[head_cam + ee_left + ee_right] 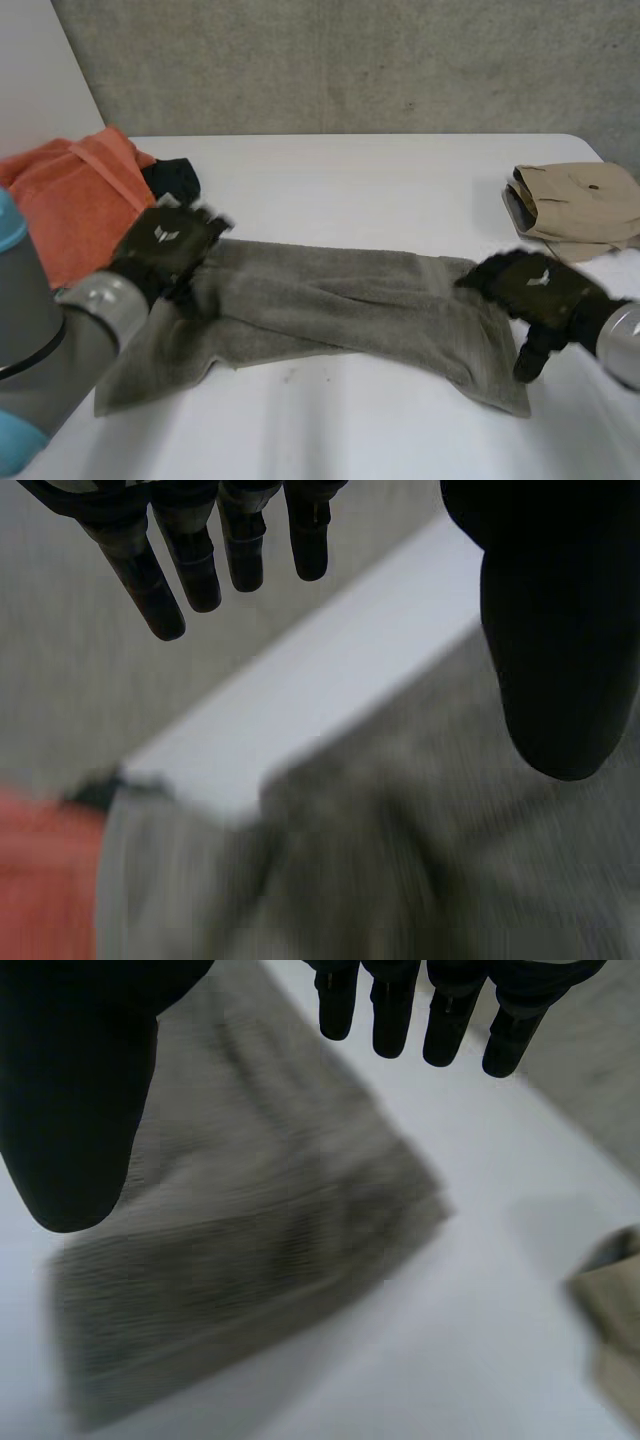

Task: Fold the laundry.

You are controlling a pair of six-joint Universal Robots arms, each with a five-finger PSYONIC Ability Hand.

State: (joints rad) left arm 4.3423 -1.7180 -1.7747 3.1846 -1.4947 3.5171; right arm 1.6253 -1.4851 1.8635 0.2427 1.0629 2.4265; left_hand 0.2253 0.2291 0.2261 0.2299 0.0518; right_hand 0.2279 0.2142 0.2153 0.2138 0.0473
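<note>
**Rumpled olive-grey towel (340, 300) stretched across the table (350, 170)**

The left robot hand (165, 245), fingers straight and spread, holding nothing, is at the towel's left end. The towel lies creased lengthwise, partly doubled over itself. The right robot hand (530, 285), likewise spread, is at its right end.

A grey-green towel (340, 300) lies lengthwise across the white table (380, 180), wrinkled and loosely folded along its length.

white table (350, 170) carries a grey towel (340, 305), orange cloth (75, 195), black cloth (172, 178) and folded tan garment (580, 205).
</note>
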